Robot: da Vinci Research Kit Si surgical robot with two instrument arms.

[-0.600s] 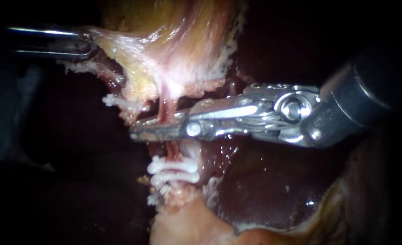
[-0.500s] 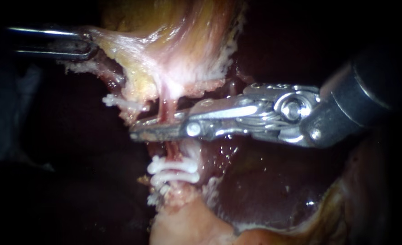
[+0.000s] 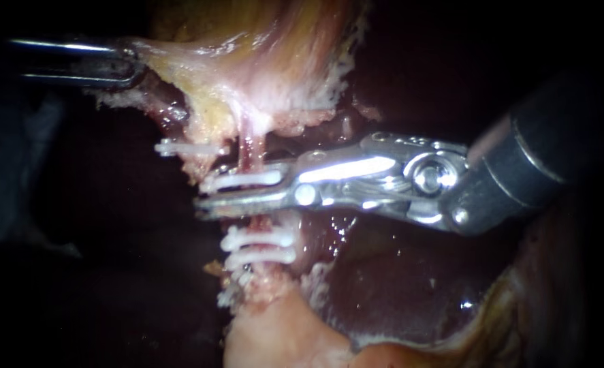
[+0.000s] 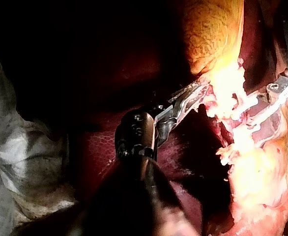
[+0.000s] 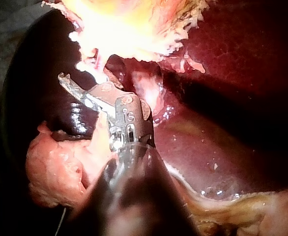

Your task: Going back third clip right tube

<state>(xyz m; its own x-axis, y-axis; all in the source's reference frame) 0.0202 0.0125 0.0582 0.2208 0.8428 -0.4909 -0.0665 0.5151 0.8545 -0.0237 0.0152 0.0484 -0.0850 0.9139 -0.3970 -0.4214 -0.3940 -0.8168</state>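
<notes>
The third clip (image 3: 242, 180) sits across the right tube (image 3: 250, 146), with two other clips (image 3: 257, 247) at six o'clock of it. The right instrument (image 3: 203, 195) has its tool narrowly parted beside that clip, gripping nothing. Backing off toward three o'clock looks to remain. The left instrument (image 3: 133, 65) clamps tissue (image 3: 199, 75) at ten o'clock.

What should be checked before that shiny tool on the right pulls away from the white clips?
1. Upper clip spans the tube: ok, its ends show on both sides.
2. Right instrument has let go: ok, its end effector is open and the clip sits apart from the lower jaw.
3. Two lower clips sit across the tube: ok.
4. Left instrument holds the gallbladder stretched: ok, shut on its edge.
5. Right instrument's end effector is clear of the tube: cannot tell, it crosses right in front of it.
6. Liver is clear of the retreating shaft: cannot tell.
</notes>
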